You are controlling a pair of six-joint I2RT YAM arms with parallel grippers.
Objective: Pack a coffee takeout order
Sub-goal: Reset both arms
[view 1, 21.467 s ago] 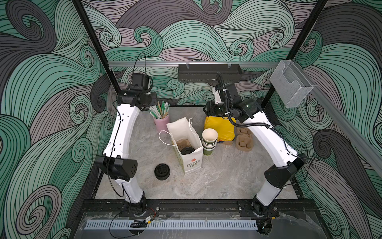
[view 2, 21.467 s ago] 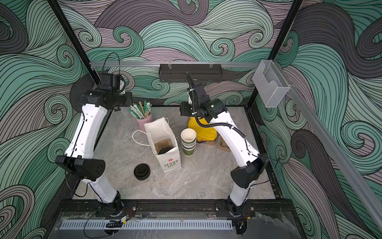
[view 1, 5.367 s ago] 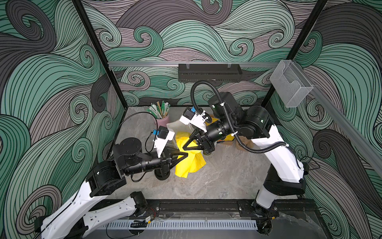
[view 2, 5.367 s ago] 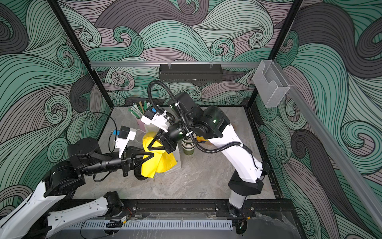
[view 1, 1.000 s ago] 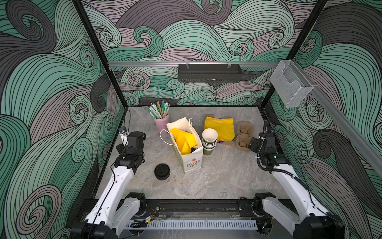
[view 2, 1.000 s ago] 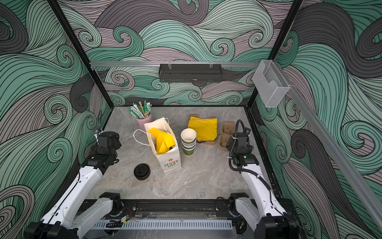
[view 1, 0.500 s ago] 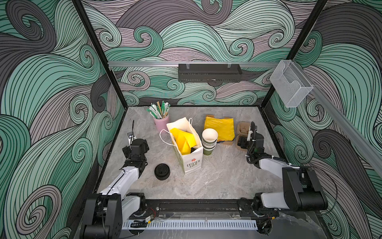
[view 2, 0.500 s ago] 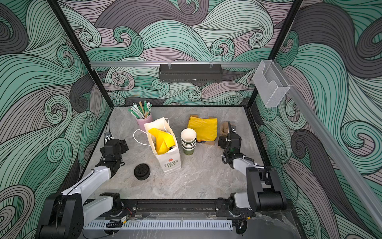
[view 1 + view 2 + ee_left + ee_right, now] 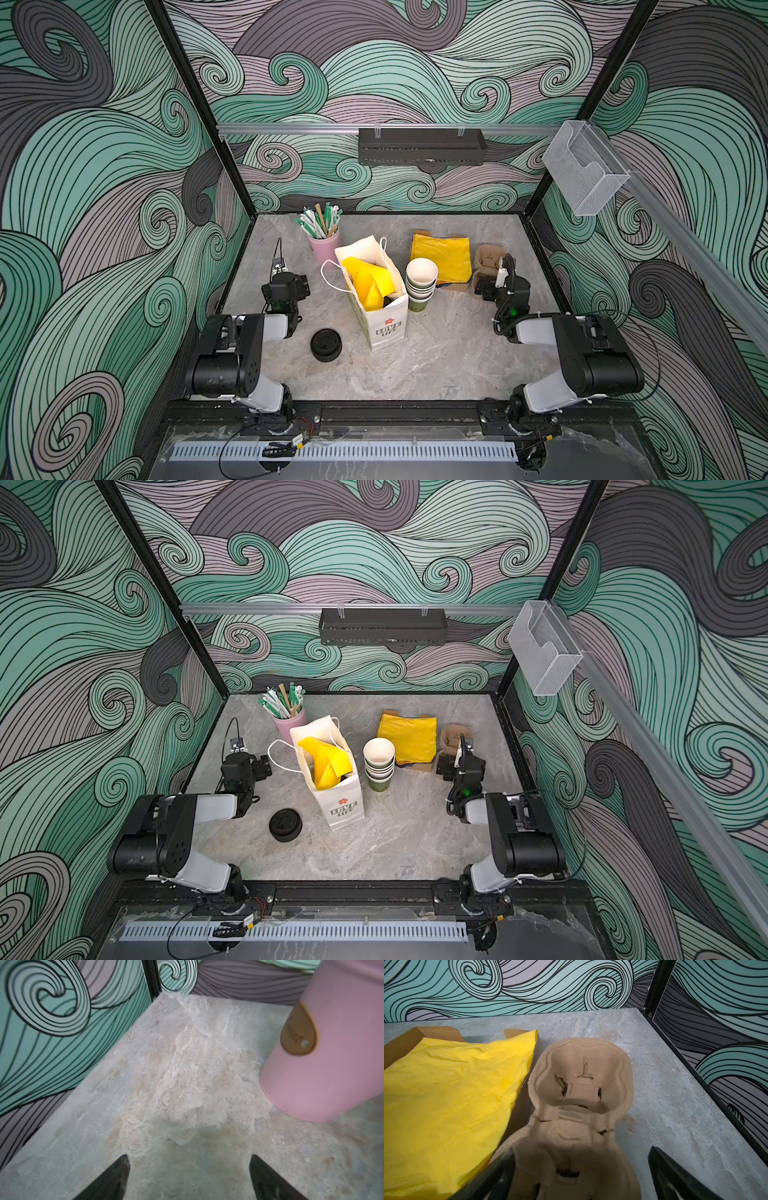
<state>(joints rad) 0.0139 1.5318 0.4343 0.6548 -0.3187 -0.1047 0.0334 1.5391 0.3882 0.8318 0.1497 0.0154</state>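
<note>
You've got both arms folded low. Left gripper [image 9: 188, 1159]: jaws spread wide over bare table [image 9: 415, 365] beside the pink cup [image 9: 332, 1043], holding nothing. Right gripper [image 9: 581, 1150]: jaws spread wide at the near end of the pulp carrier [image 9: 583, 1076], nothing clamped. Yellow sheet [image 9: 368, 282] sticks out of the white bag [image 9: 384, 328] mid-table; you can't see what's under it.

Left hand [image 9: 188, 1159] and right hand [image 9: 581, 1152] both gape wide, held low.
</note>
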